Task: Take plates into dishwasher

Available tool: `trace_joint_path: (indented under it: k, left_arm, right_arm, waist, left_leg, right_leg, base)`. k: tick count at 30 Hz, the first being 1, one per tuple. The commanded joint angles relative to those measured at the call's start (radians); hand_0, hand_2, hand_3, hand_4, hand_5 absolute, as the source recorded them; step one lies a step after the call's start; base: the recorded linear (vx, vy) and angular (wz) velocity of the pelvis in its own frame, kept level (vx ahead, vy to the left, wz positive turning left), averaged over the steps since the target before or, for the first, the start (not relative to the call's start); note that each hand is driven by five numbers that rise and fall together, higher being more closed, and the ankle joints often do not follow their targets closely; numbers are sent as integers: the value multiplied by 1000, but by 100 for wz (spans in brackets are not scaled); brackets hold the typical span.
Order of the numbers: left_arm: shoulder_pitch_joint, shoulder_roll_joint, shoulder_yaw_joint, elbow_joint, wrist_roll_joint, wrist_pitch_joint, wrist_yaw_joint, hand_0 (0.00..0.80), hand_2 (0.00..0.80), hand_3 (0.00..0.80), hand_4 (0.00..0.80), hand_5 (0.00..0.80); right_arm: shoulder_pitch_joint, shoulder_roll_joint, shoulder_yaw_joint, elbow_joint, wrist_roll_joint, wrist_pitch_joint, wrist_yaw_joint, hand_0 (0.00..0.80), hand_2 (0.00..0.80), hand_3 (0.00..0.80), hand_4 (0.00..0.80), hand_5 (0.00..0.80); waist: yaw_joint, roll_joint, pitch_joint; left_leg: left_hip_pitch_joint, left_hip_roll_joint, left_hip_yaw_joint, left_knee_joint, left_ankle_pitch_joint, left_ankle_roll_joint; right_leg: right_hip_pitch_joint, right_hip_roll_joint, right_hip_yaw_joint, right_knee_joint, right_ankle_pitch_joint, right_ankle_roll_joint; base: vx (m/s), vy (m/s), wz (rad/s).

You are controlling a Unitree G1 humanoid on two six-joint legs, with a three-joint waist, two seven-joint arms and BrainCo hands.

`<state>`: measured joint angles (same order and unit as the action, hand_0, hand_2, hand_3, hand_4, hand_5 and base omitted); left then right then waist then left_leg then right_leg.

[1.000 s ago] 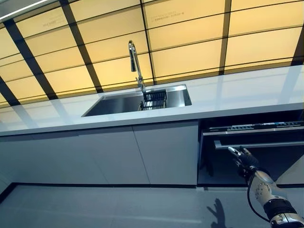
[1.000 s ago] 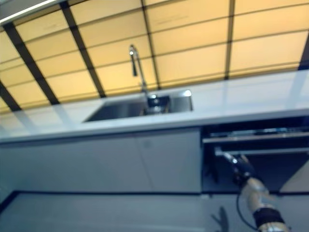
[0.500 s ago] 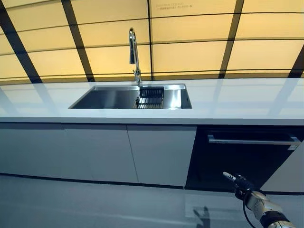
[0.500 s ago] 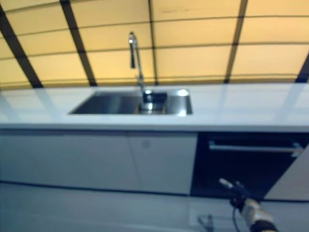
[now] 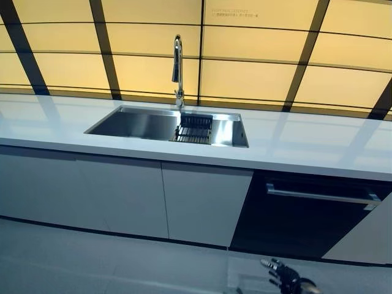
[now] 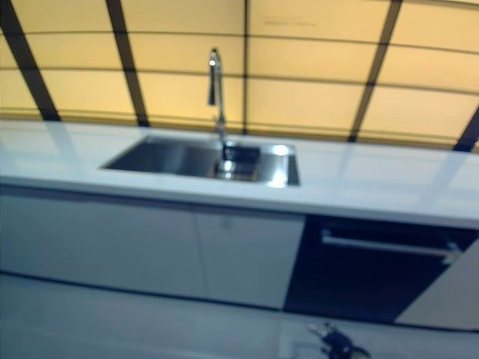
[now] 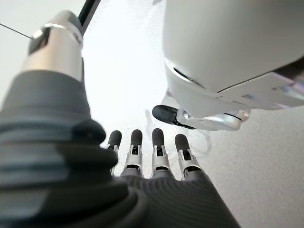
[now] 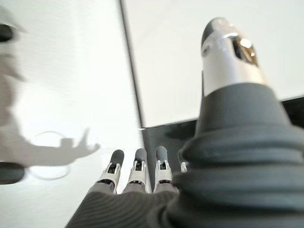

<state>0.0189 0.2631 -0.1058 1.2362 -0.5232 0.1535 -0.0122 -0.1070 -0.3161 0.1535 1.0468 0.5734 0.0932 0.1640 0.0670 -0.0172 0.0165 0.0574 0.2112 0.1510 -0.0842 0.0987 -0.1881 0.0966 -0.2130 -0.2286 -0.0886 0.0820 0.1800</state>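
White counter (image 5: pixel 306 144) runs the full width. A steel sink (image 5: pixel 147 124) is set into it left of centre, faucet (image 5: pixel 177 67) at the sink's rear edge.

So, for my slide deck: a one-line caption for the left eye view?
Steel sink and faucet set in a white counter, dishwasher below, right hand low.

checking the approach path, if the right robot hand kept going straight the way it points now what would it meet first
Probably the floor in front of the dishwasher. The right robot hand sits low, fingers straight, empty, pointing up-left across bare floor toward the cabinet base. Depth is unclear, so the cabinet front is possible.
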Motion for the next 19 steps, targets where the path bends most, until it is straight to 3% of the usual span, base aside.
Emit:
trace_joint_path:
  k: [1,10,16,19]
  left_arm:
    - [-83,-16,-36,79,42,29,-52,0,0,0,0,0]
    - [-82,-39,-45,106,57,31,-56,0,0,0,0,0]
    - [-92,-45,-46,110,57,27,-43,0,0,0,0,0]
    - [-93,-47,-46,110,53,29,-40,0,0,0,0,0]
  right_arm:
    - [-38,39,14,30,-44,-72,-23,0,0,0,0,0]
    - [-15,86,28,164,-51,-7,-5,0,0,0,0,0]
    - [-2,97,24,252,-127,151,-26,0,0,0,0,0]
    - [7,102,21,285,-115,185,-20,0,0,0,0,0]
  waist:
    - [-2,-7,9]
    - [-3,-4,-4]
    - [-4,-4,-8]
    - [-4,-3,-9]
  left_leg:
    - [-68,-10,-19,-3,49,36]
    - [-58,-17,-22,-3,35,40]
    - [-55,-21,-23,-3,27,41]
    - [-53,-21,-23,-3,26,42]
  right_leg:
    - [41,-16,-34,1,-3,4]
    - [43,-23,-42,1,-3,9]
    - [40,-25,-45,1,0,13]
    - [40,-25,-46,1,0,12]
  base:
    - [-3,3,4]
    - [1,16,2]
    - [-17,15,3]
    - [-8,4,1]
